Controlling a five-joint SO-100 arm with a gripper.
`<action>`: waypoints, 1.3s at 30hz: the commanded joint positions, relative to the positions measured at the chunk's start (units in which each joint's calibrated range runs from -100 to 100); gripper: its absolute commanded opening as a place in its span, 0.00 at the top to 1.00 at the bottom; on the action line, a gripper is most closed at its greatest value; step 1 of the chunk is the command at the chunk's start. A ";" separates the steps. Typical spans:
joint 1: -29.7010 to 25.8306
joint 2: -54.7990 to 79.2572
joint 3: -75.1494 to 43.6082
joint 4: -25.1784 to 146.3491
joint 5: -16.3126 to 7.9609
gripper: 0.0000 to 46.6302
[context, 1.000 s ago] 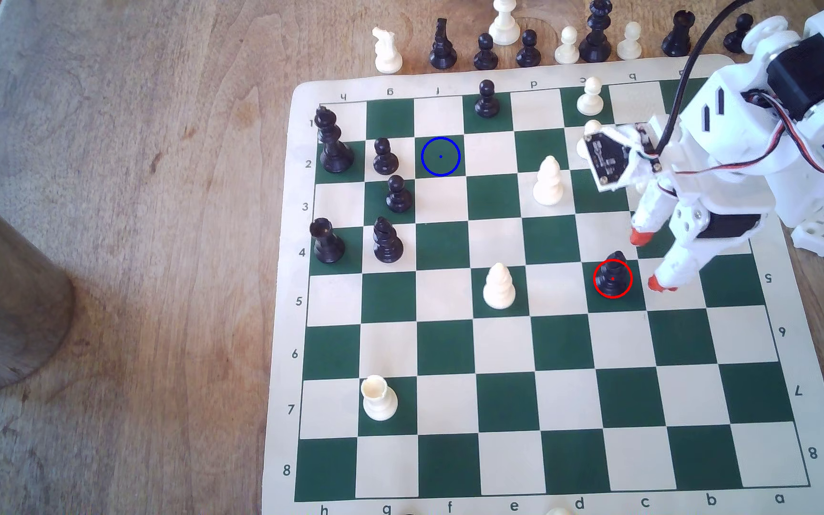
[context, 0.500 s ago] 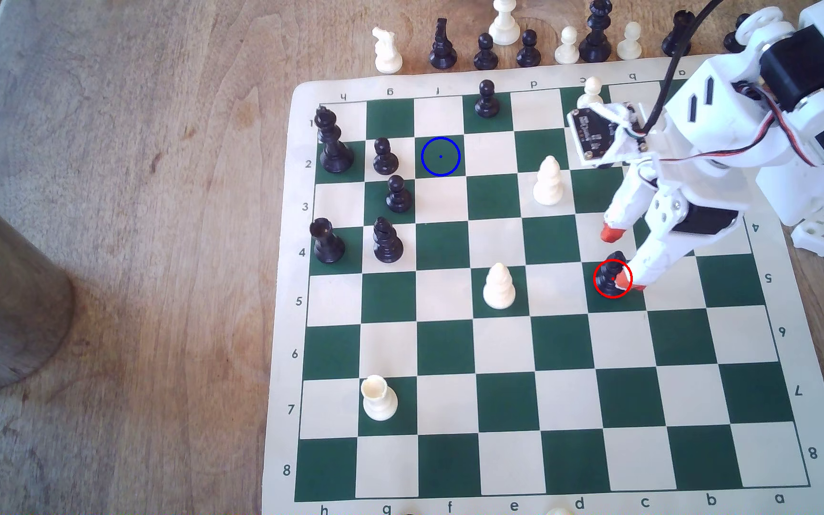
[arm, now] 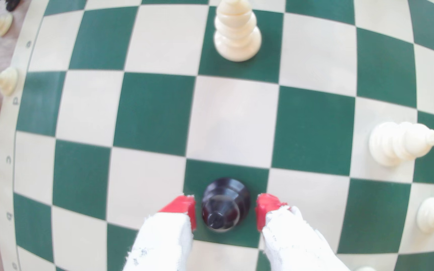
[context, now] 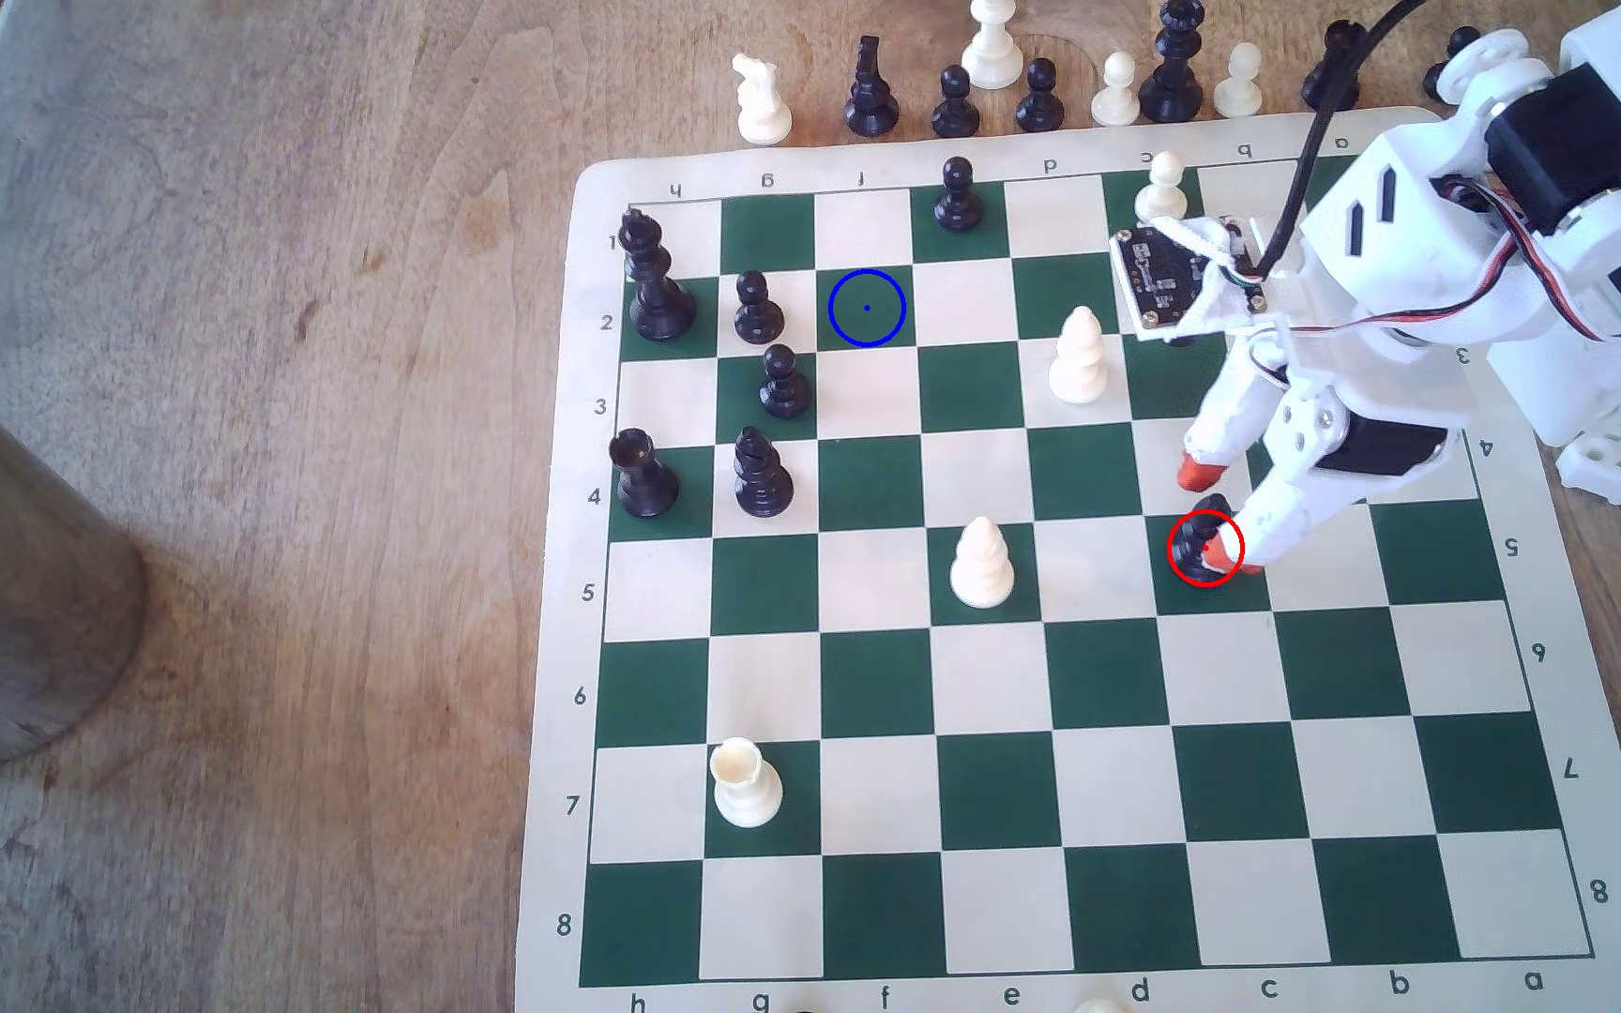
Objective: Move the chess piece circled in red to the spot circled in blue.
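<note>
Wooden desk (context: pixel 251 487) is carrying everything we are seeing: a green-and-cream chessboard (context: pixel 1079 682), with a row of ten spare pieces (context: pixel 1040 93) lining its far edge. On the board we are counting seven black pieces and six white ones. Five of the black ones are crowding the exterior view's left, close around the blue-ringed spot (context: pixel 866 308), itself bare, with a black pawn (context: pixel 758 307) standing just beside it. Two tall white pieces (context: pixel 1079 356) (context: pixel 981 563) are standing between that spot and the black bishop (context: pixel 1198 541). We are finding the bishop upright on its red-ringed green square, near the exterior view's right. The pincer (arm: pixel 226 212) is straddling it, jaws apart, one red fingertip (arm: pixel 182 208) on either side, narrow gaps showing in the wrist view.
</note>
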 commanded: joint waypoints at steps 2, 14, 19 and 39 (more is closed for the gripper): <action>-0.81 0.07 -5.32 -0.86 -0.05 0.92; -0.97 -3.50 -8.77 -0.37 -2.49 0.99; 3.80 -2.14 -17.29 1.19 -3.37 0.99; 21.87 36.32 -57.54 3.24 -3.13 1.00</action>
